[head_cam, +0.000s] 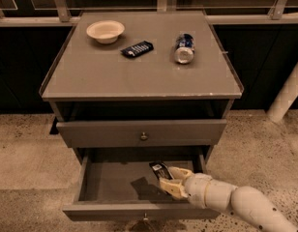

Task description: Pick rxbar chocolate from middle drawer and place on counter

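Note:
The middle drawer [115, 210] is pulled open below the shut upper drawer front [139, 132]. My gripper [168, 179] reaches into its right part from the lower right. It is shut on the rxbar chocolate [158, 168], a small black bar with pale print that sticks out up and to the left of the fingers, tilted above the drawer floor. The counter [139, 76] is the flat grey cabinet top above.
On the counter stand a cream bowl [105, 31] at the back left, a dark blue wrapped bar [137, 49] in the middle and a can on its side [184, 48] to the right. A white post [287, 93] stands right of the cabinet.

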`<act>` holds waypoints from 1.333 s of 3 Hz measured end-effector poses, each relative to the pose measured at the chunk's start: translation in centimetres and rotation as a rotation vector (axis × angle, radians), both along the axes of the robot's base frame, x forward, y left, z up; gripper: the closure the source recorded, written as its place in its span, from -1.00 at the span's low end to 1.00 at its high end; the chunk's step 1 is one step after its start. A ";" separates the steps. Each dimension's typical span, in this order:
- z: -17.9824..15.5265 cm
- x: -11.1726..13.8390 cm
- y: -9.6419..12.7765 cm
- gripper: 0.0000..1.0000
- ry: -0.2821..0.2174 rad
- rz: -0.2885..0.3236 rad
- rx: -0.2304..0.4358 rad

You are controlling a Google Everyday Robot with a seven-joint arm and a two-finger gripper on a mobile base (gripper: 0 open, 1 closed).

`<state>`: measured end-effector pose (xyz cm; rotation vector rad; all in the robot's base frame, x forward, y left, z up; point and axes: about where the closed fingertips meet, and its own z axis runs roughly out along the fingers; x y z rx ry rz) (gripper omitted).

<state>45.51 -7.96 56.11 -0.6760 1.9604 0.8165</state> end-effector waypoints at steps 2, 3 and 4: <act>14.8 0.3 4.3 1.00 -0.078 0.247 -0.174; 20.6 0.7 5.1 1.00 -0.154 0.303 -0.247; 20.7 0.7 5.1 1.00 -0.154 0.303 -0.247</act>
